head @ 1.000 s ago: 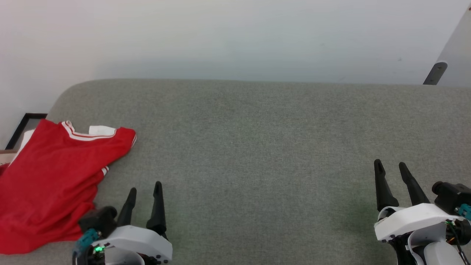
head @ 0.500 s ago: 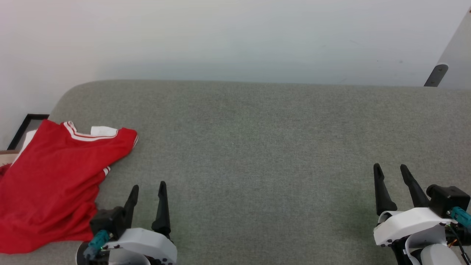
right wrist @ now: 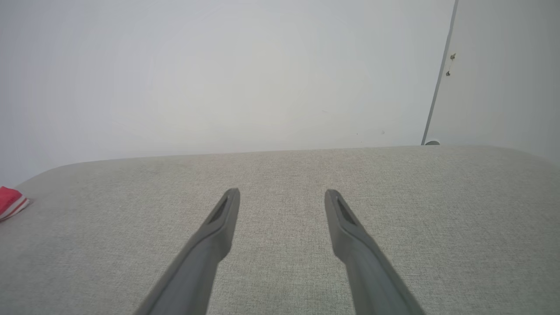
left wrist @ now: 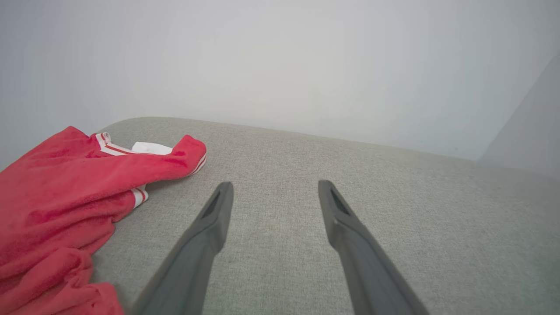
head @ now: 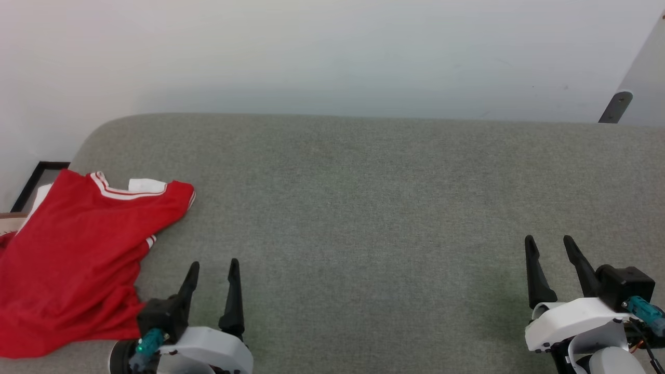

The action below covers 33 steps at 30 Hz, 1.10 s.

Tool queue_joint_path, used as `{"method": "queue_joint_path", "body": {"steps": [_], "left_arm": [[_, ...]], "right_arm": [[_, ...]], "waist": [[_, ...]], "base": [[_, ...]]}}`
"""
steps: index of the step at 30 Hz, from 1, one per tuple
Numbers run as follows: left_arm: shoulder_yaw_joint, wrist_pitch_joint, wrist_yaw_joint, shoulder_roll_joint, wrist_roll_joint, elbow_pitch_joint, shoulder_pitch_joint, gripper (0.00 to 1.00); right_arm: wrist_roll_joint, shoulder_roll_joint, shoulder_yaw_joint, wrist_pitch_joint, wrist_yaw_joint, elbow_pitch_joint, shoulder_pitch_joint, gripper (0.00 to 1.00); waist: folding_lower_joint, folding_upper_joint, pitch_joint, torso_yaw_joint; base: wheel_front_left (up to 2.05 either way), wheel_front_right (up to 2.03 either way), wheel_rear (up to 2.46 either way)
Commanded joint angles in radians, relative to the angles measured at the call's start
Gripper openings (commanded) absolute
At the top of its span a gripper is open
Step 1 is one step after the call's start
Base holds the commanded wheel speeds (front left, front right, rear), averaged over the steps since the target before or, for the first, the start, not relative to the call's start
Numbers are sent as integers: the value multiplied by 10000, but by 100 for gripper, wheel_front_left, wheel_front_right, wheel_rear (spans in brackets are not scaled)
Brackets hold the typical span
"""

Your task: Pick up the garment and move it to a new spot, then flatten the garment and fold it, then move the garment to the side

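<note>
The garment (head: 72,254), a bright red T-shirt with white panels and striped trim, lies rumpled at the far left of the grey cushioned surface (head: 363,208), partly over its left edge. In the left wrist view the garment (left wrist: 65,197) sits left of the fingers. My left gripper (head: 214,266) stands open just right of the garment's lower edge, nothing between its fingers. My right gripper (head: 549,241) is open at the lower right, far from the garment. A red corner of the garment (right wrist: 11,202) shows at the left edge of the right wrist view.
A pale wall (head: 332,52) runs behind the cushioned surface. A dark-framed object (head: 31,182) lies on the floor past the left edge. A grey panel with a bracket (head: 615,104) stands at the upper right. Bare grey cushion spans the space between the grippers.
Both grippers have drawn back slightly toward the bottom of the head view, the left one shifting a little right. The garment lies as before.
</note>
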<state>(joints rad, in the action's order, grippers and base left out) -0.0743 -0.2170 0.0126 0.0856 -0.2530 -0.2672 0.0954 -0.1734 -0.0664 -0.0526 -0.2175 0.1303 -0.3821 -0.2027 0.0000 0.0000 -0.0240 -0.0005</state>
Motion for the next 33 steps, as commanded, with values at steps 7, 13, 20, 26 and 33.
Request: {"method": "queue_joint_path", "body": {"steps": [7,13,20,26,33], "left_arm": [[152,-216,-189,-93,589,-163,46,100],[245,-326,-284,-152,1031,-240,69,100],[342,-421,-364,-205,1441,-257,92,100],[431,-478,-468,-259,1612,-290,122,100],[511,-478,-546,-306,1573,-358,190,100]], "right_arm": [[291,1,93,-213,6,29,-85,100],[532,20,38,-316,7,20,-59,100],[859,47,-88,-419,7,84,-32,100],[929,94,-240,-490,7,129,25,100],[687,129,-271,-490,8,94,110,100]], "waist": [[0,0,-4,11],[0,0,2,22],[0,0,-13,25],[0,0,-74,47],[0,0,-42,168]], "base": [[0,0,0],[0,0,0],[0,0,0],[0,0,0],[0,0,0]]}}
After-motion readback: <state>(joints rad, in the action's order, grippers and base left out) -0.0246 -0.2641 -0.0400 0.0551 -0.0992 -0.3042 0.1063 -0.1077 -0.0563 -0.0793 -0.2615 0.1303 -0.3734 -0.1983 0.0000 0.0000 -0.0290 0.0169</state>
